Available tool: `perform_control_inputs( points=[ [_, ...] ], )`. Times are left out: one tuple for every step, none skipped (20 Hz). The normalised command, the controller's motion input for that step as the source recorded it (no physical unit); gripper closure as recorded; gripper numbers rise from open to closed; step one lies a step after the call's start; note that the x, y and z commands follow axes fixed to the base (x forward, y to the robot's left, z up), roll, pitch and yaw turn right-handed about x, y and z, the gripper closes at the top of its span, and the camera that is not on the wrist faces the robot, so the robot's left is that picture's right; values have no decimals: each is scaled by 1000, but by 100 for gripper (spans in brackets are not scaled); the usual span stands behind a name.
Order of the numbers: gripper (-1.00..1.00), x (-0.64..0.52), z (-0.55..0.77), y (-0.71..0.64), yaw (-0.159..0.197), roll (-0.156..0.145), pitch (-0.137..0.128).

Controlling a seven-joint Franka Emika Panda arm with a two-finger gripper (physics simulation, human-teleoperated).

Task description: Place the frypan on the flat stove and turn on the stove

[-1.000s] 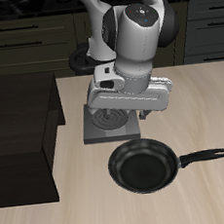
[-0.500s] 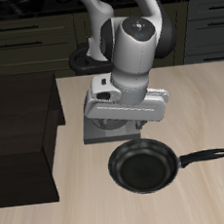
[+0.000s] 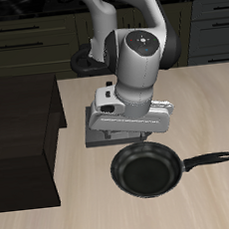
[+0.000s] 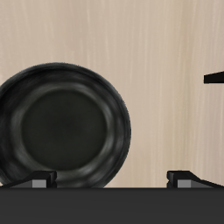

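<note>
Frypan [image 3: 145,170] on table, ungrasped | arm bent low above it | jaws spread, empty

The frypan [image 4: 63,127] lies on pale wood beneath the claw [image 4: 112,179].

Arm [image 3: 128,30] is showing glossy white curved shells with dark grey joint bands; wrist housing [image 3: 126,113] light grey, boxy; claw [image 4: 112,179] fingertips black, blocky.
</note>
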Motion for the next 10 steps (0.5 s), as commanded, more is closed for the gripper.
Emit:
perform_control_inputs(
  points=[
    [-100,7,-471,-28,17,9,7],
    [-100,89,1,42,0,0,0],
    [-100,30,-384,-54,-74,-32,70],
    [-100,0,-333,-25,50,26,17],
    [-100,62,-421,-142,9,-29,32],
    [-100,41,-331,-85,-63,1,51],
    [-100,-63,-288,-80,15,6,11],
    [-100,-13,-288,-39,-17,-8,15],
    [-100,-20,-270,12,6,20,6],
    [-100,-45,-240,-12,-5,-1,-9]
  ],
)
